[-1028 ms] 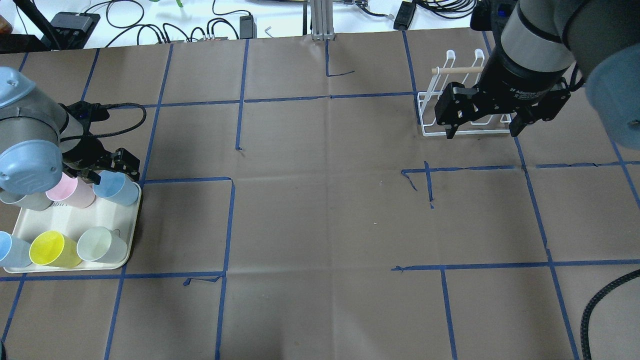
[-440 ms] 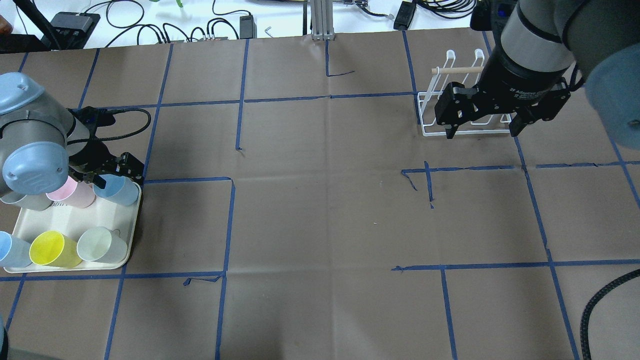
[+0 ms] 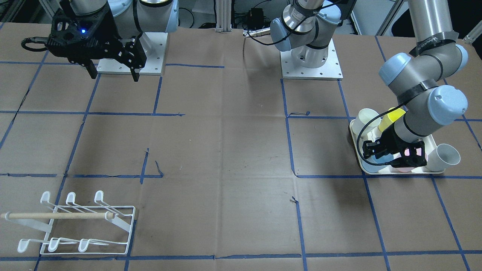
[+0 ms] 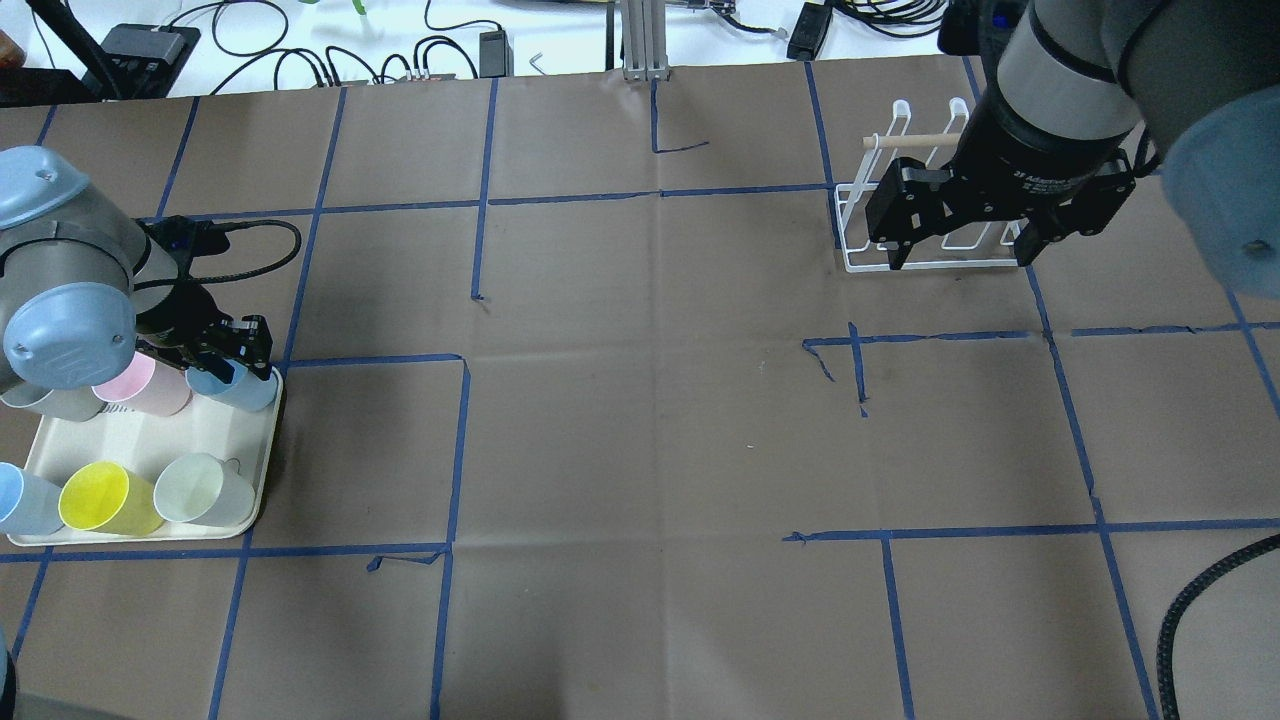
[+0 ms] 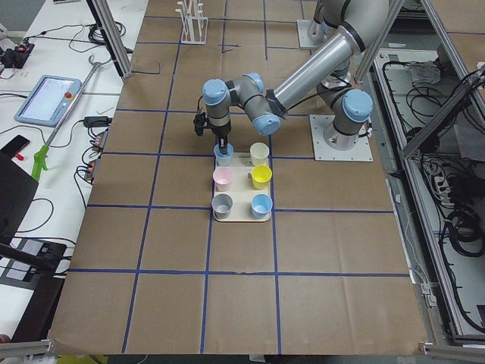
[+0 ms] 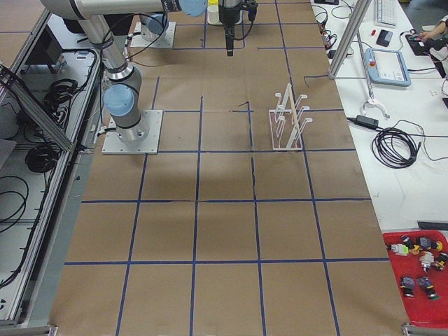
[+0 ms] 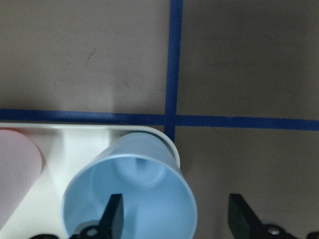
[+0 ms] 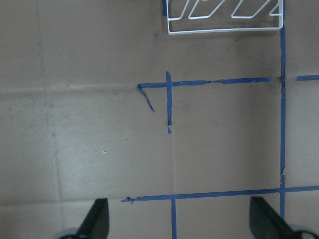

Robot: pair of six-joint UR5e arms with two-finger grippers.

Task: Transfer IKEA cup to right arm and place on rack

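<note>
A light blue IKEA cup (image 4: 240,388) stands upright at the far right corner of the cream tray (image 4: 140,440). My left gripper (image 4: 228,352) is open and low over it. In the left wrist view the cup (image 7: 134,184) has one finger (image 7: 113,214) inside its mouth and the other (image 7: 241,215) outside its wall, neither visibly touching. My right gripper (image 4: 960,255) is open and empty, held high in front of the white wire rack (image 4: 905,141). The rack (image 3: 75,226) holds nothing and also shows in the right wrist view (image 8: 224,17).
The tray also holds a pink cup (image 4: 150,385), a grey cup (image 4: 50,402), a yellow cup (image 4: 105,498), a pale green cup (image 4: 200,490) and another light blue cup (image 4: 20,500). Brown paper with blue tape lines covers the table (image 4: 640,420).
My left gripper has shifted a little and come down onto the blue cup, with a finger now in its mouth. My right gripper has drifted slightly toward the rack.
</note>
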